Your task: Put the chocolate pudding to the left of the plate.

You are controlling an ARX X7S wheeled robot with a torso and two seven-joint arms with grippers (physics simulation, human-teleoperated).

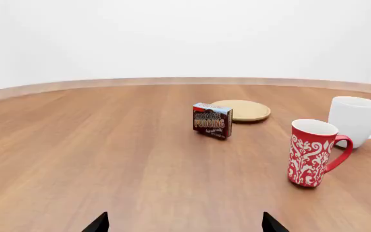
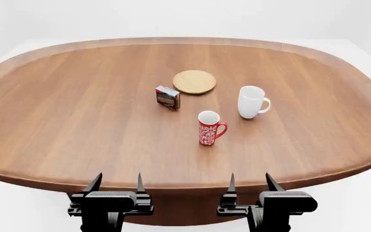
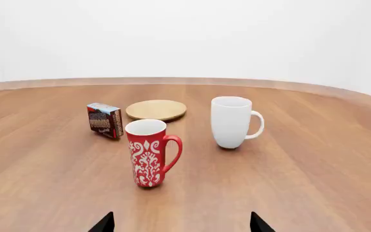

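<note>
The chocolate pudding [image 2: 168,97] is a small dark brown carton with red edges, standing upright on the wooden table just in front and to the left of the plate [image 2: 194,81], a flat round tan disc. It also shows in the left wrist view, pudding [image 1: 212,120] before plate [image 1: 243,109], and in the right wrist view, pudding [image 3: 105,120] beside plate [image 3: 156,109]. My left gripper [image 2: 116,183] and right gripper [image 2: 250,182] hang at the table's near edge, both open and empty, far from the carton.
A red patterned mug [image 2: 208,127] stands nearer to me than the carton. A white mug [image 2: 251,102] stands to the right of the plate. The table's rim [image 2: 172,186] curves just ahead of both grippers.
</note>
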